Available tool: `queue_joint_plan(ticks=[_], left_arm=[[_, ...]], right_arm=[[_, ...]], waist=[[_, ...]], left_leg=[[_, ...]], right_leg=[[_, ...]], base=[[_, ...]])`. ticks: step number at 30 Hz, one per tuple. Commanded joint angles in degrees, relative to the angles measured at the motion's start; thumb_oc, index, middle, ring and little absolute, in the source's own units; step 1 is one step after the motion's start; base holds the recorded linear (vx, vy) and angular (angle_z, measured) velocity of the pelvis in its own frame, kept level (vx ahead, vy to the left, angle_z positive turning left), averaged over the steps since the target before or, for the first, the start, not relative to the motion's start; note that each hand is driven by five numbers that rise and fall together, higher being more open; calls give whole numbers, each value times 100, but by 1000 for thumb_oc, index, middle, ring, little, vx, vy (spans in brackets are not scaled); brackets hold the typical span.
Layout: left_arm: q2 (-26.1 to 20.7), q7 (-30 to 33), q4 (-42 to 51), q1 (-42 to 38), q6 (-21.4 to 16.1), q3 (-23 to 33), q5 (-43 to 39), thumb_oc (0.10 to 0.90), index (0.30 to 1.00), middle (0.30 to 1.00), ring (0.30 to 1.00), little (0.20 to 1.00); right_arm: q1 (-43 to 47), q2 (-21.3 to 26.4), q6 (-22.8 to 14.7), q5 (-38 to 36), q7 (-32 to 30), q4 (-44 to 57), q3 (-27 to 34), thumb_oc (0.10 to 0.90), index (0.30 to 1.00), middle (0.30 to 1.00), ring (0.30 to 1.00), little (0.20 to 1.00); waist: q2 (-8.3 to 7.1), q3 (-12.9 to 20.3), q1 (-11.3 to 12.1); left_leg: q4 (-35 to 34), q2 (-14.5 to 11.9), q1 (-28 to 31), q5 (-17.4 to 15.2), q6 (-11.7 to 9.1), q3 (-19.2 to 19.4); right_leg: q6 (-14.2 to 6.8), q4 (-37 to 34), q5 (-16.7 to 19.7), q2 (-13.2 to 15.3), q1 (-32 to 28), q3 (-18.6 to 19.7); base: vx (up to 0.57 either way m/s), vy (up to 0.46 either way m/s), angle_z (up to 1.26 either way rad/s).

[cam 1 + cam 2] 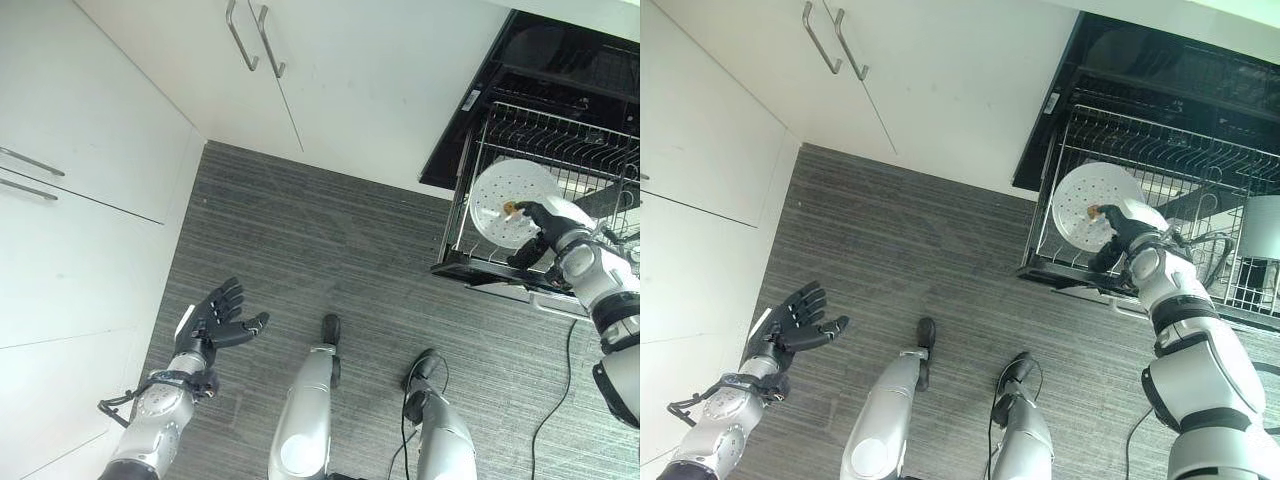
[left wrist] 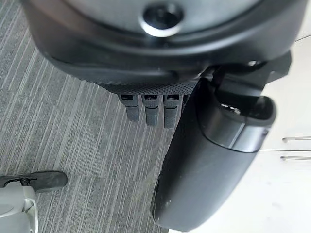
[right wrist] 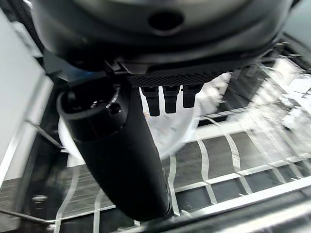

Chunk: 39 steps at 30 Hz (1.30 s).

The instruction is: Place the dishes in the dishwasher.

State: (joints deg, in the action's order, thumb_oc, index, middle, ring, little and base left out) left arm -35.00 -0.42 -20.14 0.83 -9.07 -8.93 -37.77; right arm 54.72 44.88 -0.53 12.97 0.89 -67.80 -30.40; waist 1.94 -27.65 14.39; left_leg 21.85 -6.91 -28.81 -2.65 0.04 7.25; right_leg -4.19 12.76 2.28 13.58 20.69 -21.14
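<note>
Left eye view has the right robot hand reaching into the pulled-out rack of the open dishwasher, its fingers and thumb spread over the face of a white plate. That plate lies nearly flat near the rack's front left corner, its face turned toward the camera, with a small brownish spot by the fingertips. In the right wrist view the plate shows pale behind the short dark fingers, with the rack's wires crossing beneath it. Another pale dish stands further right in the rack in the right eye view, though its kind cannot be told. The left robot hand hovers low over the grey striped floor, well apart from the dishwasher, palm inward, fingers spread and relaxed, holding nothing. In the left wrist view its fingers point out straight over the floor. White cabinets with metal handles line the left side and the far wall beside the dishwasher.
</note>
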Motion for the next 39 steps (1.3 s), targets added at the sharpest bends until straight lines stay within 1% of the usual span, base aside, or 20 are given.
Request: queue_joint_plan(ticks=[1, 4, 7, 9, 13, 16, 17, 18, 19, 20, 22, 23, 25, 26, 29, 31, 33, 36, 37, 39], left_arm=[[-275, 3, 386, 207, -266, 61, 117, 800, 900, 900, 900, 900], [-278, -2, 386, 221, -229, 88, 148, 800, 900, 900, 900, 900], [-297, -46, 361, 257, -219, 143, 141, 800, 900, 900, 900, 900], [-288, -68, 339, 284, -212, 189, 166, 800, 900, 900, 900, 900], [-282, -146, 313, 442, -142, 361, 273, 800, 900, 900, 900, 900], [-257, -177, 307, 570, -109, 485, 358, 800, 900, 900, 900, 900], [-224, -196, 304, 682, -91, 566, 417, 800, 900, 900, 900, 900], [-205, -197, 301, 713, -86, 599, 443, 800, 900, 900, 900, 900], [-165, -205, 256, 772, -66, 661, 508, 800, 900, 900, 900, 900], [-131, -194, 206, 786, -59, 674, 546, 800, 900, 900, 900, 900], [-43, -213, 32, 822, -121, 671, 654, 800, 900, 900, 900, 900], [48, -196, -89, 855, -160, 652, 748, 800, 900, 900, 900, 900], [121, -165, -200, 896, -178, 620, 823, 800, 900, 900, 900, 900], [193, -162, -300, 937, -189, 612, 892, 800, 900, 900, 900, 900], [364, -218, -634, 1031, -292, 611, 1064, 800, 900, 900, 900, 900], [480, -237, -841, 1079, -390, 621, 1119, 800, 900, 900, 900, 900], [656, -291, -1089, 1132, -476, 695, 1187, 800, 900, 900, 900, 900], [858, -335, -1312, 1185, -582, 825, 1302, 800, 900, 900, 900, 900], [969, -358, -1416, 1208, -630, 893, 1372, 800, 900, 900, 900, 900], [1065, -347, -1499, 1239, -667, 936, 1433, 800, 900, 900, 900, 900]], right_arm=[[242, 387, 96, -184, -111, 29, 0, 800, 900, 900, 900, 900], [256, 462, 111, -330, 10, 36, 16, 800, 900, 900, 900, 900], [275, 529, 165, -766, 76, 109, 96, 800, 900, 900, 900, 900], [259, 568, 181, -1224, 197, 180, 195, 800, 900, 900, 900, 900], [-12, 781, -37, -1666, 305, 506, 514, 800, 900, 900, 900, 900], [-295, 915, -111, -1964, 192, 842, 763, 800, 900, 900, 900, 900], [-595, 999, 38, -2292, 178, 1185, 1040, 800, 900, 900, 900, 900], [-685, 1008, 70, -2443, 152, 1282, 1137, 800, 900, 900, 900, 900], [-960, 985, 230, -2922, 119, 1487, 1428, 800, 900, 900, 900, 900], [-1092, 949, 313, -3155, 93, 1546, 1616, 800, 900, 900, 900, 900], [-1362, 847, 385, -3537, 123, 1582, 1982, 800, 900, 900, 900, 900], [-1570, 773, 478, -3957, 55, 1651, 2308, 800, 900, 900, 900, 900], [-1855, 696, 564, -4439, -1, 1789, 2632, 800, 900, 900, 900, 900], [-2109, 611, 678, -4594, -35, 1915, 2924, 800, 900, 900, 900, 900], [-2720, 426, 857, -4689, -176, 2262, 3369, 800, 900, 900, 900, 900], [-3053, 295, 929, -4720, -293, 2534, 3539, 800, 900, 900, 900, 900], [-3538, -41, 889, -4624, -283, 3126, 3747, 800, 900, 900, 900, 900], [-4126, -460, 914, -4218, -329, 3767, 4002, 800, 900, 900, 900, 900], [-4453, -622, 949, -3917, -354, 3994, 4141, 800, 900, 900, 900, 900], [-4745, -792, 1065, -3791, -335, 4132, 4248, 800, 900, 900, 900, 900]], waist=[[17, 316, 104], [-26, 341, 96], [-71, 379, 87], [-118, 400, 77], [-284, 541, 20], [-408, 667, -30], [-483, 761, -65], [-507, 792, -88], [-570, 868, -132], [-601, 912, -157], [-639, 1015, -206], [-660, 1125, -268], [-686, 1248, -321], [-703, 1348, -368], [-718, 1546, -484], [-711, 1609, -570], [-692, 1706, -715], [-657, 1757, -896], [-624, 1783, -998], [-598, 1812, -1088]], left_leg=[[-466, -210, 109, -320, -685, -778], [-466, -242, 143, -334, -690, -760], [-466, -267, 188, -344, -699, -739], [-466, -292, 237, -362, -704, -710], [-466, -369, 437, -416, -715, -610], [-466, -410, 638, -468, -702, -527], [-466, -436, 785, -504, -701, -471], [-466, -448, 826, -516, -698, -446], [-466, -482, 940, -539, -695, -390], [-466, -506, 1009, -555, -693, -362], [-466, -541, 1183, -591, -684, -312], [-466, -561, 1325, -620, -672, -269], [-466, -585, 1460, -659, -662, -226], [-466, -599, 1552, -696, -655, -200], [-466, -633, 1740, -757, -647, -154], [-466, -646, 1833, -800, -634, -122], [-466, -658, 1902, -810, -609, -67], [-466, -691, 1987, -831, -593, 18], [-466, -704, 2044, -847, -583, 86], [-466, -712, 2106, -868, -574, 160]], right_leg=[[-477, 443, -817, -17, 246, 432], [-478, 443, -825, -35, 212, 442], [-476, 443, -835, -56, 164, 453], [-475, 443, -845, -69, 111, 454], [-486, 443, -862, -101, -83, 448], [-487, 443, -881, -142, -267, 452], [-492, 443, -899, -167, -403, 447], [-494, 443, -903, -174, -442, 445], [-497, 443, -911, -194, -535, 453], [-493, 443, -920, -208, -595, 461], [-485, 443, -952, -233, -755, 475], [-476, 443, -978, -258, -881, 498], [-472, 443, -1011, -276, -994, 533], [-477, 443, -1033, -284, -1069, 561], [-483, 443, -1073, -288, -1211, 612], [-483, 443, -1099, -292, -1268, 656], [-477, 443, -1096, -287, -1276, 733], [-482, 443, -1104, -278, -1303, 809], [-491, 443, -1110, -268, -1320, 844], [-499, 443, -1115, -261, -1335, 875]], base=[[0, 0, 0], [0, 0, 0], [0, 0, 0], [0, 0, 0], [8, -1, -3], [37, 5, -7], [54, 6, -10], [51, 8, -13], [26, 2, -16], [43, 9, -15], [76, 39, -14], [96, 72, -14], [101, 61, -11], [114, 44, -13], [88, 54, -14], [55, 72, -9], [30, 72, -14], [12, 60, -18], [17, 76, -23], [17, 59, -14]])
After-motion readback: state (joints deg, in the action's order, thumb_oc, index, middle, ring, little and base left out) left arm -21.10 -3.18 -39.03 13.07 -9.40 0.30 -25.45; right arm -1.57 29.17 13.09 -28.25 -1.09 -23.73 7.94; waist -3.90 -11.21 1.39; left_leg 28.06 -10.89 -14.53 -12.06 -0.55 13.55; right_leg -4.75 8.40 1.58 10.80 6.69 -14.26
